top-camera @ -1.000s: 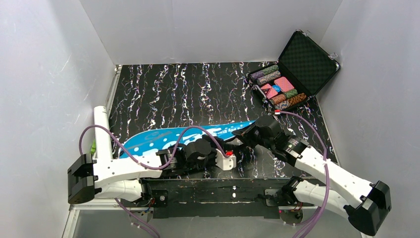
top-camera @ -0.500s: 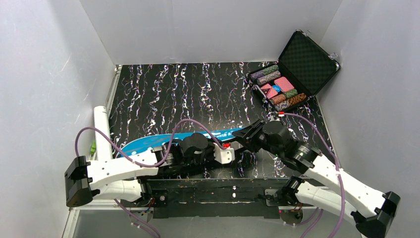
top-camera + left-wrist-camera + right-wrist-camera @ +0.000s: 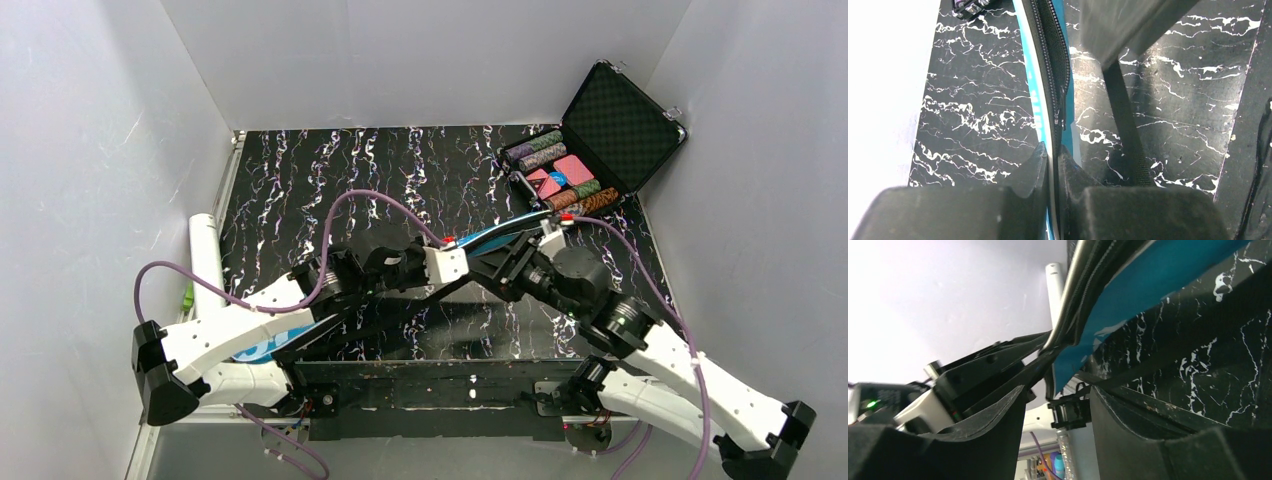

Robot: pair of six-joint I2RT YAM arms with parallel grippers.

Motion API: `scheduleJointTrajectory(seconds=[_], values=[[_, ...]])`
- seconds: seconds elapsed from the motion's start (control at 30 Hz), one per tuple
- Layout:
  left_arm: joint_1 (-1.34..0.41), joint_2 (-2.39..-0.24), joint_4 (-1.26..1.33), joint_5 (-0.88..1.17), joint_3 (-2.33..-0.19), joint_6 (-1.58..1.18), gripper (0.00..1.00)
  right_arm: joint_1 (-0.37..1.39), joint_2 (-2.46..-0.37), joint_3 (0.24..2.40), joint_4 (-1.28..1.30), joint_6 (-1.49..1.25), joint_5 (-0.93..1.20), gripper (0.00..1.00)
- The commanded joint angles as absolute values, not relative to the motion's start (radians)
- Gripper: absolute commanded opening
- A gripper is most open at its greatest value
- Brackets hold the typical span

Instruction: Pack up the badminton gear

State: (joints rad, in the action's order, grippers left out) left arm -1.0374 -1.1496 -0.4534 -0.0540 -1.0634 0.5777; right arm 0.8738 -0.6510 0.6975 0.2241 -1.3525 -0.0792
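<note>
Pinching bag [image 3: 1050, 60] edge, in L gripper [image 3: 1052, 156]

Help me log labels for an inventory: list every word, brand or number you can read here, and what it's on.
None can be read.
On the blue bag: white print on its side, seen edge-on, too skewed to read.
On the chips in the black case: coloured patterns only, too small for any marks.
</note>
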Motion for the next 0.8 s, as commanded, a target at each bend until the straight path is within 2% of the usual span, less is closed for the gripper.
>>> scheduleJointTrajectory(seconds=[0.0, 0.4, 0.63, 0.77], values=[[-1.037, -1.127, -0.44, -0.05, -1.104, 0.617, 0.0, 0.879, -0.729, 0.73, 0.124, -1.316, -0.014, 0.58], [-1.037, -1.117, -0.468, -0.006, -1.122, 0.612, 0.0, 0.879, -0.802, 0.749, 0.031, -1.288, -0.04, 0.55], [-1.037, -1.125, -0.509, 0.061, -1.183, 0.615, 0.0, 0.879, -0.814, 0.751, 0.029, -1.303, -0.054, 0.47], [-1.037, -1.122, -0.512, 0.06, -1.185, 0.621, 0.0, 0.879, -0.821, 0.747, 0.023, -1.315, -0.062, 0.37]])
